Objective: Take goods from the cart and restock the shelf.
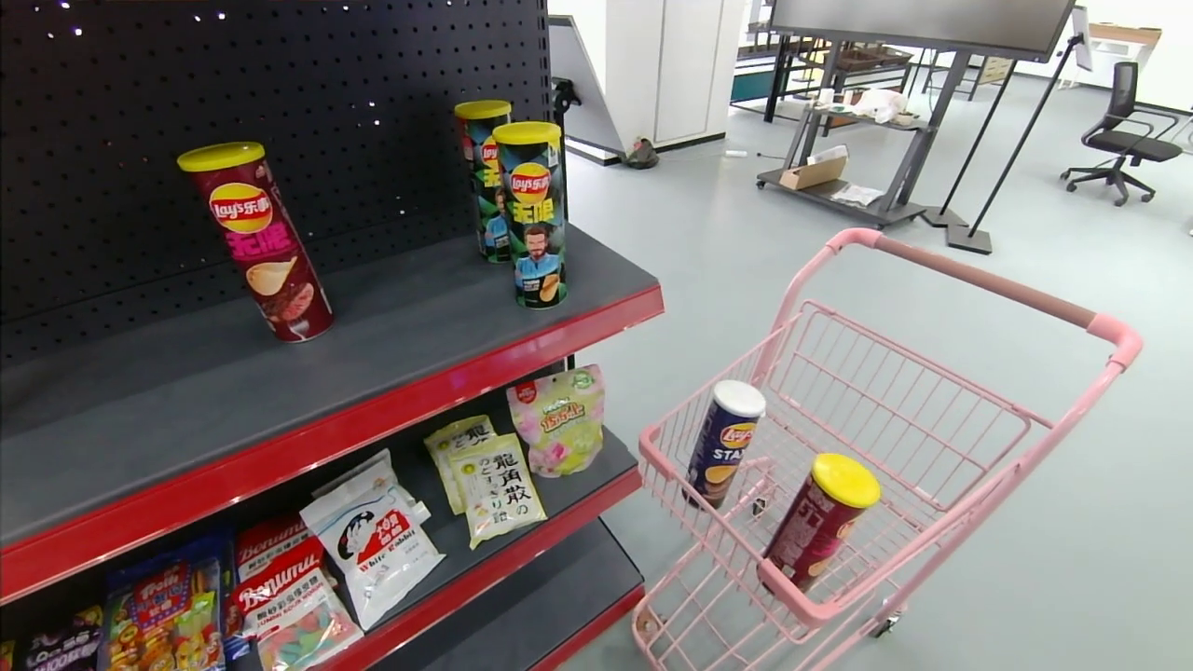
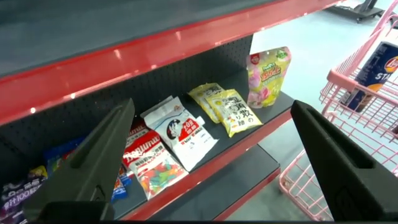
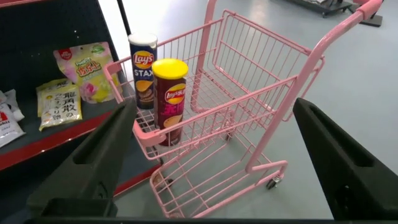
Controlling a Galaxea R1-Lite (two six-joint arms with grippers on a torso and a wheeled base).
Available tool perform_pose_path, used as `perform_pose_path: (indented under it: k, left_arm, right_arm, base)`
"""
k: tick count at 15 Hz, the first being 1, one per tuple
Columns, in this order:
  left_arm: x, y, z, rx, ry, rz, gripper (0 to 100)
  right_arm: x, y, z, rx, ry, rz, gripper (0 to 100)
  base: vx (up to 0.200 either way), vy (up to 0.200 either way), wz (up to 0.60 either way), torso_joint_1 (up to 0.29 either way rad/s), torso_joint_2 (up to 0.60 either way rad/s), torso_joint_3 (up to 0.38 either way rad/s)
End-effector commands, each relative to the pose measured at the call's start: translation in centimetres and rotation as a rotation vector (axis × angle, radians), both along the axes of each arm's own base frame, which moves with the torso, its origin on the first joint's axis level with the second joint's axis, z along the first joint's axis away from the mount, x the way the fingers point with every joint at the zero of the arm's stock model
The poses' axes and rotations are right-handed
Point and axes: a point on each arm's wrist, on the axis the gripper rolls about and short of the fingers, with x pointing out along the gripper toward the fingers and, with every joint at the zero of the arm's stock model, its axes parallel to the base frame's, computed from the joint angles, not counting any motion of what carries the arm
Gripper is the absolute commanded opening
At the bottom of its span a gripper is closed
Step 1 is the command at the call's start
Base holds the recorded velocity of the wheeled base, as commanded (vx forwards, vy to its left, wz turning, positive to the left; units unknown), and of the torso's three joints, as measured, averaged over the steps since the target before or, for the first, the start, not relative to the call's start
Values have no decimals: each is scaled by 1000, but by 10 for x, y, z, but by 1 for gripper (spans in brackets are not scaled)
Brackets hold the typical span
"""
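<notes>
Pink wire cart [image 1: 979, 278]: dark-blue white-lidded chip can [image 1: 725, 443] and maroon yellow-lidded can [image 1: 820, 522] standing inside. Left gripper [image 2: 212, 104] and right gripper [image 3: 214, 102] both spread wide, empty.

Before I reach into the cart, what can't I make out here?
Head view: the rear green can is partly hidden behind the front green can.
Head view: the maroon can has its base behind the cart rim.
Head view: the leftmost snack bags are cut by the edge and shaded under the top shelf.
</notes>
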Motion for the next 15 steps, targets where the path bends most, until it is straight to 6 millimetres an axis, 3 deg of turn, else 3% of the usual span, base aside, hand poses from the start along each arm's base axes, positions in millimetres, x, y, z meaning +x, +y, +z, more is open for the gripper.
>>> perform_pose_path:
  k: [1, 7, 11, 12, 13, 14, 15]
  left_arm:
    - [0, 0, 0, 0, 0, -1, 100]
    - [0, 0, 0, 0, -2, -1, 100]
    - [0, 0, 0, 0, 0, -1, 100]
    - [0, 0, 0, 1, 0, -1, 100]
    - [0, 0, 0, 0, 0, -1, 100]
    - [0, 0, 0, 1, 0, -1, 100]
    - [0, 0, 0, 1, 0, -1, 100]
  right_arm:
    - [0, 0, 0, 0, 0, 1, 100]
    - [0, 0, 0, -3, 0, 1, 100]
    - [2, 1, 7, 5, 27, 104, 100]
    - [13, 2, 55, 74, 58, 134, 100]
    - [30, 3, 88, 174, 91, 133, 100]
    - [63, 6, 118, 261, 154, 180, 100]
    - [87, 11, 116, 237, 227, 259, 100]
  base:
    - [0, 0, 0, -154, 398, 232]
    - [0, 0, 0, -176, 487, 307]
    - [0, 0, 0, -33, 98, 66]
    - [0, 0, 0, 0, 0, 0]
    - [0, 0, 0, 0, 0, 0]
    - [0, 0, 0, 0, 0, 0]
    - [0, 0, 0, 0, 0, 0]
